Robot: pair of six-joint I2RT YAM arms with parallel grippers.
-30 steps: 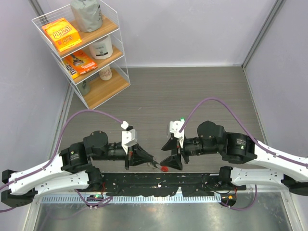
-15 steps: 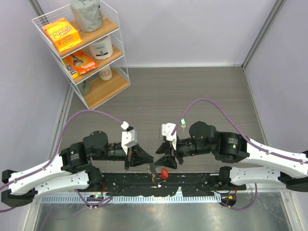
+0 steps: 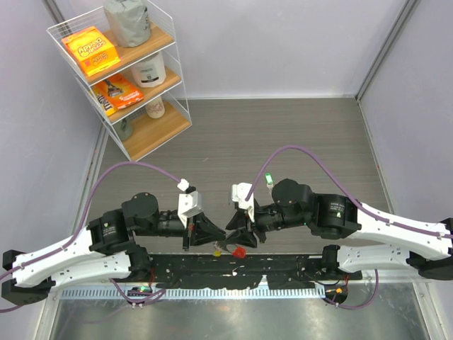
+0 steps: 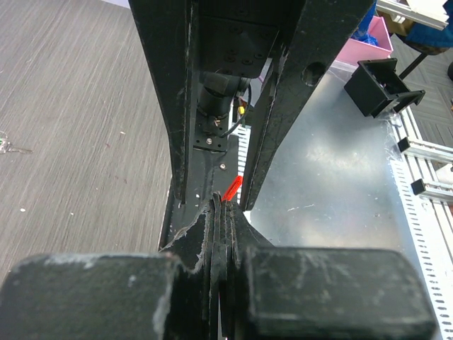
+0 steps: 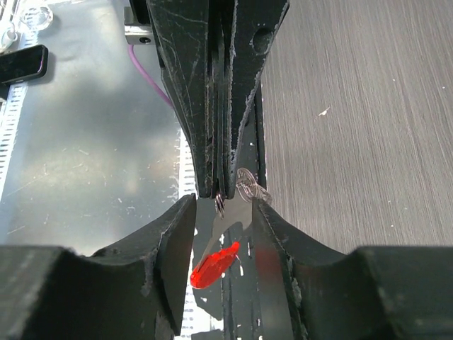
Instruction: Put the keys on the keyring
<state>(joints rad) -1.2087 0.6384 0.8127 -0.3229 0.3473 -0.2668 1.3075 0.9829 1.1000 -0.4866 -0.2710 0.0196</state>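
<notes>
From above, the left gripper (image 3: 219,242) and right gripper (image 3: 238,235) are seen tip to tip, with the red keyring (image 3: 240,251) just beside them. In the left wrist view, the left jaws are pressed fully together, a red sliver showing at their tips. In the right wrist view, the right jaws are held partly apart above the red loop, apparently untouched; its chain seems pinched by the left fingers (image 5: 212,142).

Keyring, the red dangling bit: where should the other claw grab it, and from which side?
Probably take the keyring by its red loop, pinched across the two sides. It hangs free below the shut left gripper, which holds the silvery upper end, so that part is taken. The right gripper faces it head-on, its open jaws above the loop, so that looks like the best approach.
</notes>
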